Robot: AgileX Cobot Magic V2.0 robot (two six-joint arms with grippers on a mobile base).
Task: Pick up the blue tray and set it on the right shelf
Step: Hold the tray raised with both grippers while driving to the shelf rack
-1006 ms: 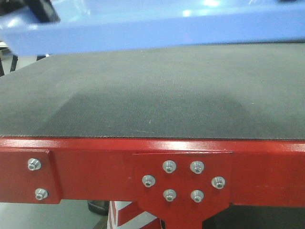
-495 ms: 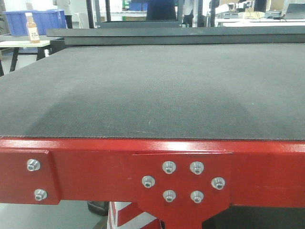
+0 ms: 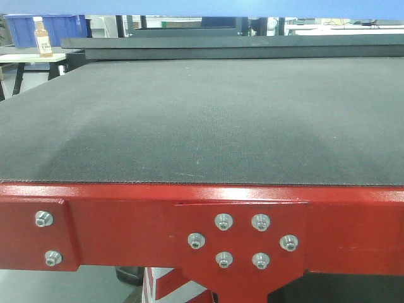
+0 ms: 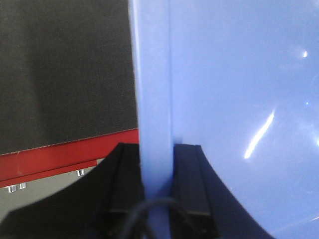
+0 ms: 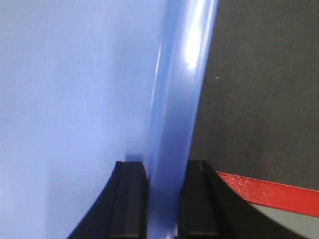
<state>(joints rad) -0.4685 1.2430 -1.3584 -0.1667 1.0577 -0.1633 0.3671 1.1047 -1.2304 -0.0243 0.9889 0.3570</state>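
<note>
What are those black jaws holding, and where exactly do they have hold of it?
The blue tray. The left gripper and the right gripper each have their jaws shut on its rim, on opposite sides.

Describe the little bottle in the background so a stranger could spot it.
Look past the red-framed table with its dark mat to the far upper left of the front view, where a pale side table stands before a blue bin. The bottle stands upright on it, the only small thing there, brownish with a pale label.
</note>
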